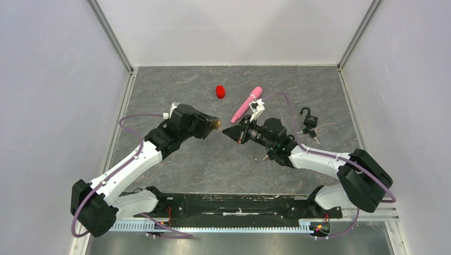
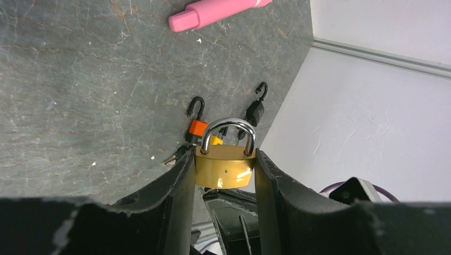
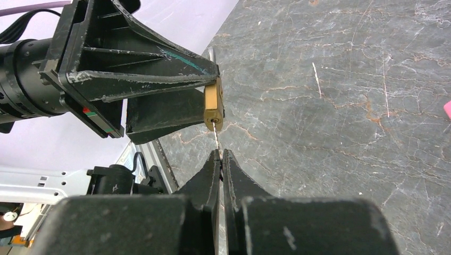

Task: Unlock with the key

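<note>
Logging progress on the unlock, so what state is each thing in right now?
Brass padlock: shackle shut, clamped in left gripper.
Key: pinched in shut right gripper, tip at the keyhole.
Black padlock: lying loose, shackle looks open.
Pink marker: lying flat.
Red cap: standing alone.

we see a dark grey table top (image 1: 213, 159) with thin pale and brownish veins, like marble. plain white walls (image 1: 53, 79) close it on the left, back and right, with metal rails (image 1: 113, 37) in the two far corners. the light is soft and even.
</note>
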You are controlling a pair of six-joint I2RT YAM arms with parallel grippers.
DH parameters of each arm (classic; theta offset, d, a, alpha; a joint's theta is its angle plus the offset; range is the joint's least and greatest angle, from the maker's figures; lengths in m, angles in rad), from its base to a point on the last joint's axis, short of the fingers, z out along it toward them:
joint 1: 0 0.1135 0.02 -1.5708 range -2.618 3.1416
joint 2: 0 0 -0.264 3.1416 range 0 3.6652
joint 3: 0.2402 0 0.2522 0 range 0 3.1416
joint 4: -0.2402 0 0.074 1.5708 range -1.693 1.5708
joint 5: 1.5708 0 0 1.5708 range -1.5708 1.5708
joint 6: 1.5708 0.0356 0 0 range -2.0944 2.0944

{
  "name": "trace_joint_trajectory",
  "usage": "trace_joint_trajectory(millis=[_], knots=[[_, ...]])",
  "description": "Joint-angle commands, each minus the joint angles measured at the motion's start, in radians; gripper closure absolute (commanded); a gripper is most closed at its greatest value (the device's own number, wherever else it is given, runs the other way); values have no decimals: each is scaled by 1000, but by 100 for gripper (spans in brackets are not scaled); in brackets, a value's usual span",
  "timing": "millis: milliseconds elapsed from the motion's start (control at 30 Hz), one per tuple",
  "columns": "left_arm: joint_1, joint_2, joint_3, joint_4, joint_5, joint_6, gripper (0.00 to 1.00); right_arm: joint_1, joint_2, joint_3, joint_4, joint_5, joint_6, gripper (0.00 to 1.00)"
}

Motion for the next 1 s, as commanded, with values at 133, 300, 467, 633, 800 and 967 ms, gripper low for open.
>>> trace_joint_trajectory(millis=[133,300,467,633,800,967], knots=[[-56,6,56,19,-36,124,98,-9,-40,9,39,38,38,100],[-77,13,60,19,-46,154,98,-25,-49,-9,71,32,66,100],[-96,12,53,29,-54,135,98,-28,-40,-9,80,19,82,100],[-126,8,43,74,-81,102,98,-27,-22,-10,96,5,113,100],[-149,-7,9,145,-89,54,98,-28,-10,-43,157,9,151,100],[-166,-33,-30,207,-99,45,98,-35,7,-77,244,3,196,100]])
